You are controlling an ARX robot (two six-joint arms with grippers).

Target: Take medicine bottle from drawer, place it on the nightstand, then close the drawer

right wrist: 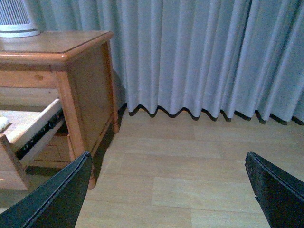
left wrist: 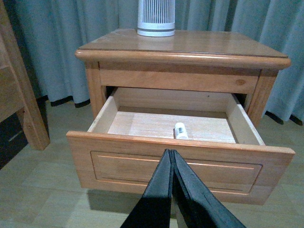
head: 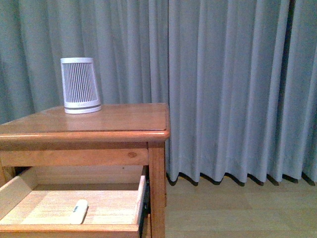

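Observation:
The nightstand [head: 114,121] [left wrist: 190,47] [right wrist: 80,80] has its upper drawer [head: 69,229] [left wrist: 180,161] [right wrist: 33,130] pulled out. The small white medicine bottle [head: 79,211] [left wrist: 180,130] lies on its side on the drawer's pale floor, close behind the front panel; a white sliver of it [right wrist: 3,123] shows in the right wrist view. My left gripper [left wrist: 172,153] is shut with nothing in it, in front of the drawer's front panel and short of the bottle. My right gripper [right wrist: 168,164] is open over the bare floor to the right of the nightstand. Neither arm shows in the front view.
A large white ribbed cylinder [head: 79,85] [left wrist: 156,18] [right wrist: 16,19] stands at the back left of the nightstand top. Grey-blue curtains [head: 233,84] hang behind. A wooden bed frame [left wrist: 19,95] stands left of the nightstand. Pale wood floor [right wrist: 190,161] lies to the right.

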